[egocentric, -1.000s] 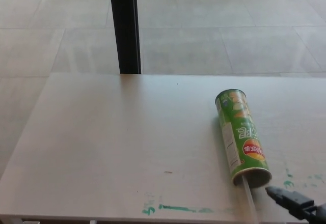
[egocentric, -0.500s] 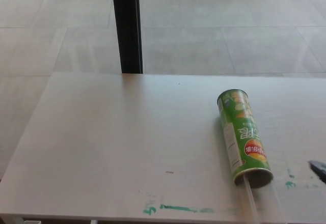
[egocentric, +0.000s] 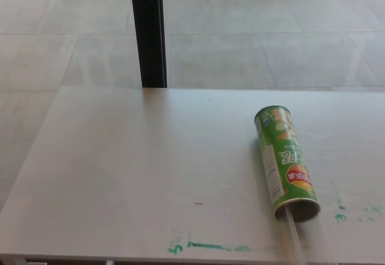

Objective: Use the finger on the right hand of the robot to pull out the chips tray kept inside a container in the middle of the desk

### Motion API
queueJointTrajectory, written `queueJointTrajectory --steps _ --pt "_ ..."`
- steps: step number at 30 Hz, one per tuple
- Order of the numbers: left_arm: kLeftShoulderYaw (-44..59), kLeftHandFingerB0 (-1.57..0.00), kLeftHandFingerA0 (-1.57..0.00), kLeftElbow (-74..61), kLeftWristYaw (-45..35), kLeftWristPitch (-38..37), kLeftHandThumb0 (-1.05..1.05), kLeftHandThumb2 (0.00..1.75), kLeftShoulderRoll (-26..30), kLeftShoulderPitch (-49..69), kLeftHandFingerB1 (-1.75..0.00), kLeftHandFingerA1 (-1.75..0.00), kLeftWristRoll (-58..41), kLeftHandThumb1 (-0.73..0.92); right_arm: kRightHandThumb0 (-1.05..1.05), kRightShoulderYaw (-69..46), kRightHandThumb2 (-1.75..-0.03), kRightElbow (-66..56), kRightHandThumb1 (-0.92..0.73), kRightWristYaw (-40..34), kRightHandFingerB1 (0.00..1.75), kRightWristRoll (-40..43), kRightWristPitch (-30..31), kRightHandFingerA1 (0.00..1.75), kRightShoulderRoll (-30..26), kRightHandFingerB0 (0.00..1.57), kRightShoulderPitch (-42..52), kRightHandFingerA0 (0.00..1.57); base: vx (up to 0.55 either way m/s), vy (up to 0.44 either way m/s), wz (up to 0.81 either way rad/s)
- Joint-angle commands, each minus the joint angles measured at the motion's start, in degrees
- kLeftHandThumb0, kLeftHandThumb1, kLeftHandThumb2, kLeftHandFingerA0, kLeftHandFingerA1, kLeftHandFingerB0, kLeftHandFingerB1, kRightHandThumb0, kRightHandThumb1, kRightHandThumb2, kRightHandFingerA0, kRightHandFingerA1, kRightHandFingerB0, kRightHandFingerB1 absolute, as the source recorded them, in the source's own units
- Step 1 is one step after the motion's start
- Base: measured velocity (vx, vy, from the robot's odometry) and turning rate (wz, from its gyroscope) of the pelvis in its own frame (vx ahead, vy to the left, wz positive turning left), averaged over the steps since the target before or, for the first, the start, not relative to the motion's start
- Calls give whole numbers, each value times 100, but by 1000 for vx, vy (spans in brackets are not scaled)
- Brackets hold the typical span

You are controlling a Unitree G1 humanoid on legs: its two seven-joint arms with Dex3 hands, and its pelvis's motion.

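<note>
Sideways — container (egocentric: 284,162) (tray (egocentric: 295,238) protruding)

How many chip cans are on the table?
1. The green chip can lies on its side toward the right of the white table, open end nearest the camera. Nothing could hide another.

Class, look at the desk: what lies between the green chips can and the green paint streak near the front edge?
In the head view, only bare white desk lies between the chips can and the green streak; a small dark speck sits just left of that stretch.
</note>
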Motion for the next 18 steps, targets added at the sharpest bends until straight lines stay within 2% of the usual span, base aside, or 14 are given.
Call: queueJointTrajectory --steps 1,2,3,7,8,9,10,11,14,15,18 --pt "22 -45 -54 -7 42 -118 -49 61 74 45 -48 -69 4 69 -19 -384 -58 1397 -57 -1201 24 430 -21 124 315 0 -216 71 0 0 0" --pt "-3 -45 -54 3 60 -109 -50 61 82 39 -47 -69 35 70 -18 -366 -63 1679 -56 -1268 19 448 -65 115 291 4 -301 70 0 0 0" --pt "3 -50 -55 11 91 -91 -51 60 78 30 -50 -70 31 68 -18 -402 -58 2005 -58 -1238 32 641 -79 129 346 0 -446 69 0 0 0" --pt "-2 -49 -54 18 132 -91 -50 61 50 28 -50 -69 38 68 -20 -472 -61 2458 -59 -1021 29 1059 79 130 473 4 -704 77 0 0 0" --pt "9 -48 -55 25 102 -103 -50 60 55 34 -50 -70 26 69 -27 -460 -71 2585 -52 -1008 25 1085 22 115 486 6 -736 87 0 0 0" --pt "42 -47 -55 35 76 -91 -49 61 55 38 -50 -70 -11 68 -26 -463 -73 2816 -51 -966 25 1162 -35 111 471 5 -809 90 0 0 0" --pt "20 -47 -56 37 99 -74 -49 61 73 43 -49 -69 16 69 -20 -472 -61 3025 -59 -991 31 1227 -102 110 488 4 -881 91 0 0 0" --pt "16 -47 -54 61 78 -52 -48 61 80 33 -49 -69 21 70 -24 -567 -59 3243 -64 -577 33 1575 171 111 515 0 -1035 77 0 0 0" --pt "-12 -49 -53 74 67 -120 -51 61 85 45 -51 -71 54 69 -22 -570 -62 3384 -62 -473 30 1728 257 106 589 4 -1119 78 0 0 0" --pt "0 -50 -53 57 62 -85 -51 61 83 43 -51 -71 35 69 -24 -576 -58 3416 -62 -459 40 1792 354 101 632 2 -1169 79 0 0 0" --pt "14 -51 -53 76 86 -63 -50 61 80 36 -51 -70 25 69 -24 -581 -59 3292 -61 -393 37 1915 415 102 743 5 -1132 84 0 0 0"
